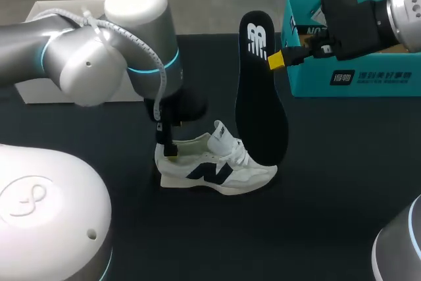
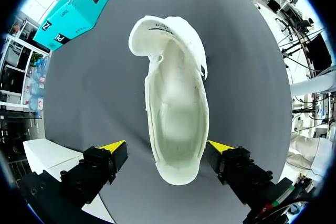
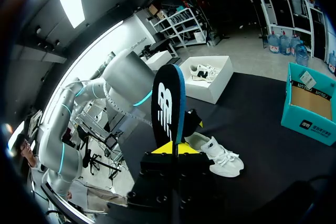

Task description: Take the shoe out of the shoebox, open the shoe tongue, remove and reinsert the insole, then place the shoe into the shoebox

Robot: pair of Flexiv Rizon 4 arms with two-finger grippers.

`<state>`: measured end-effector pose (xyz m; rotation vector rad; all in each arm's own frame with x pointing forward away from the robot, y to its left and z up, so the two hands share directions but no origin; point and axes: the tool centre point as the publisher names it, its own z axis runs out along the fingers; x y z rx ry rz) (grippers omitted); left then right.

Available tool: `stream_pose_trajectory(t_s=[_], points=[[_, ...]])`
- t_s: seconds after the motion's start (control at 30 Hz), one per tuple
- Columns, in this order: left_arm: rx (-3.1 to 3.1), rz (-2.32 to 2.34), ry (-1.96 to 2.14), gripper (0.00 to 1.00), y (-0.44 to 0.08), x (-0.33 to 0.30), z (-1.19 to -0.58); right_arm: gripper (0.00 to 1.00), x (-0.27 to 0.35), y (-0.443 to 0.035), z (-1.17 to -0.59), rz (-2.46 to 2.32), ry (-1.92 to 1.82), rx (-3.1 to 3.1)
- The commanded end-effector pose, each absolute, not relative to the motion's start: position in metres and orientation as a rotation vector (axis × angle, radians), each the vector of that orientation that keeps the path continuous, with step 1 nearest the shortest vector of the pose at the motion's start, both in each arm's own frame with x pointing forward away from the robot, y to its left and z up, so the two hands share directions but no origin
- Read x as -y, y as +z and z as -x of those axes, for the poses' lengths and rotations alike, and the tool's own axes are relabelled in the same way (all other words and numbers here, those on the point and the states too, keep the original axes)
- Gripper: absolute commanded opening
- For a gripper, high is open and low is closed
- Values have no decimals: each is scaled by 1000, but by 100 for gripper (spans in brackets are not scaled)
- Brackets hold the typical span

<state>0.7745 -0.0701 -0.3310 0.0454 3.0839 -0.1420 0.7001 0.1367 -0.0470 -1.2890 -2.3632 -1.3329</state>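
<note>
Black desk (image 1: 329, 182) carries the teal shoebox (image 1: 368, 77) at its far right corner and the white shoe (image 1: 217, 169) standing on its sole near the middle. My left pincer (image 2: 167, 148) hangs wide open with the shoe's heel between its fingers, gripping nothing. My right pincer (image 1: 276, 60) is clamped on the black insole (image 1: 260, 97), upright near the shoe's toe end.

We see a table (image 1: 329, 182) whose flat, dark, matte top spreads across almost the whole head view under soft, even light, showing grey in the left wrist view and ending in a straight far edge.
</note>
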Motion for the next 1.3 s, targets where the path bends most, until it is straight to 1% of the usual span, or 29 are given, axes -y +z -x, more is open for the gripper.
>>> stream_pose_trajectory(t_s=[0.03,0.23,0.4,0.83,0.87,0.9,0.93,0.97,1.0,1.03,1.07,1.1,1.3], points=[[-3094,-64,-169,100,-334,83,-784,0,-138,-48,-701,1291,-1331,2363],[-3091,-74,-192,100,-344,107,-797,0,-138,-48,-701,1291,-1331,2363],[-3105,-87,-286,100,-354,120,-807,0,-138,-48,-701,1291,-1331,2363],[-3137,-131,-290,100,-372,146,-818,0,-138,-48,-701,1291,-1331,2363],[-3140,-141,-292,97,-373,147,-816,0,-138,-48,-701,1291,-1331,2363],[-3141,-148,-295,79,-373,147,-815,0,-138,-48,-701,1291,-1331,2363],[-3141,-145,-289,53,-374,147,-815,0,-138,-48,-701,1291,-1331,2363],[-3149,-155,-290,48,-375,148,-815,0,-138,-48,-701,1291,-1331,2363],[-3150,-156,-291,38,-376,148,-815,0,-138,-48,-701,1291,-1331,2363],[-3152,-156,-290,14,-376,148,-815,0,-138,-48,-701,1291,-1331,2363],[-3154,-155,-289,4,-376,148,-814,0,-138,-48,-701,1291,-1331,2363],[-3155,-156,-291,0,-376,147,-814,0,-138,-48,-701,1291,-1331,2363],[-3156,-163,-289,0,-375,144,-810,0,-138,-48,-701,1291,-1331,2363]])
